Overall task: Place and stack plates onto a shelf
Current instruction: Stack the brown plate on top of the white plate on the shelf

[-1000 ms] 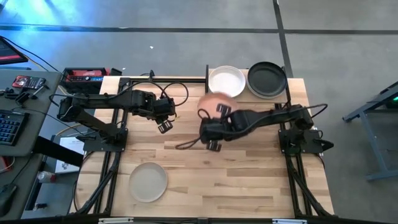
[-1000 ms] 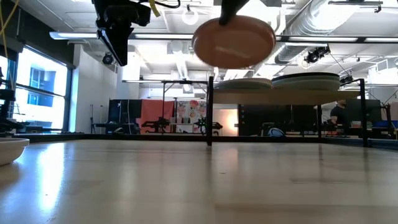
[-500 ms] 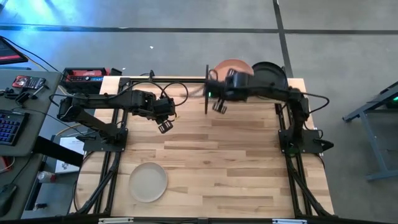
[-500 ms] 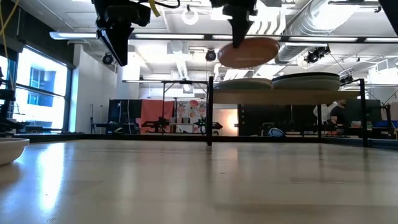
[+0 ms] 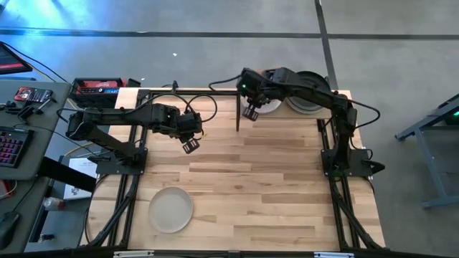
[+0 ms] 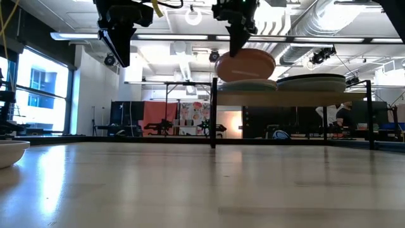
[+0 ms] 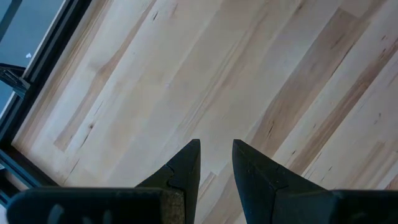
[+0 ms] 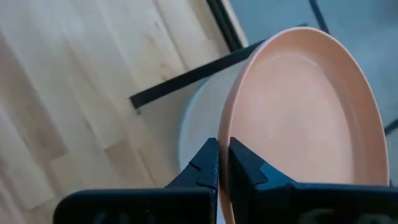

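A wooden plank bench [image 5: 237,179] is seen from above with two dark robot arms reaching over it. The right end effector [image 5: 250,112] is at the far edge of the bench, over the left half of the small raised shelf [image 6: 291,97], its fingers clamped on the rim of a terracotta plate [image 8: 305,118]. From bench height that plate [image 6: 245,64] sits tilted just above a white plate [image 6: 248,84] already lying on the shelf (whether the two touch cannot be told). In the right wrist view the two dark fingers [image 8: 205,163] pinch the terracotta rim, with the white plate's pale edge [image 8: 202,118] showing just behind it. A black plate [image 5: 310,92] tops a second stack on the shelf's right half, beside the first. The left end effector [image 5: 190,145] hangs above the bare wood, left of centre, holding nothing, its fingers [image 7: 185,165] a narrow gap apart. A light grey plate [image 5: 171,209] lies alone on the bench near the front left corner, well apart from both arms.
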